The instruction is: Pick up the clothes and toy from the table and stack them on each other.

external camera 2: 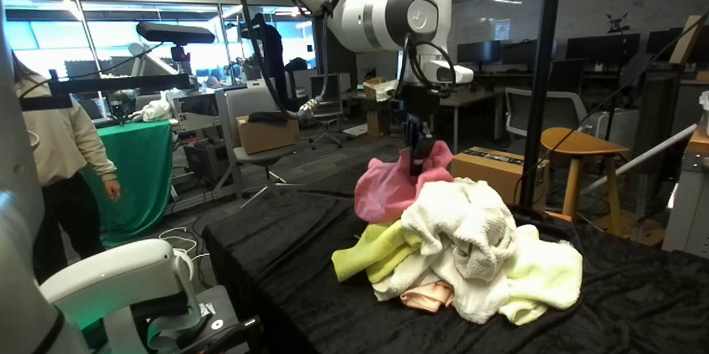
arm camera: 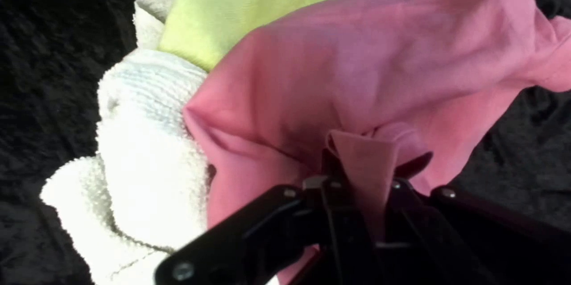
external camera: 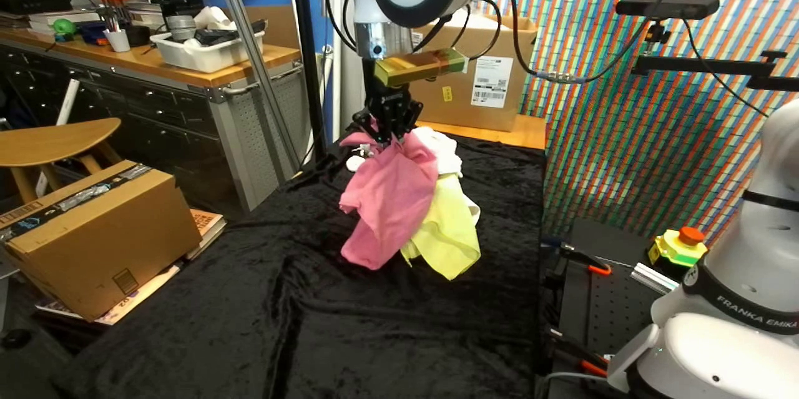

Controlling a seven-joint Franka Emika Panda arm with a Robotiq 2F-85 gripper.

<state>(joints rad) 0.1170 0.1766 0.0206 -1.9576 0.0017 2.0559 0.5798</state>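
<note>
Where pincer (arm camera: 374,163) grips pink cloth (arm camera: 383,57), contact obscured, peach cloth (external camera 2: 427,295) perhaps mostly covered

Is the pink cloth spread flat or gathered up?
Gathered up: in the wrist view, the claw pinches the pink cloth into a fold.

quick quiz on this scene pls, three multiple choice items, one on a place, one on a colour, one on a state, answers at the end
1. Where does the white towel lie?
A) on the wooden stool
B) in a cardboard box
C) on the table

2. What colour is the cloth at the gripper?
A) blue
B) pink
C) black

3. How is the gripper?
A) shut on that cloth
B) wide open, touching nothing
C) out of every view

Answers:
1 C: an exterior view shows it heaped there.
2 B: it looks pink in all three views.
3 A: the wrist view shows a fold pinched between the jaws.
</note>
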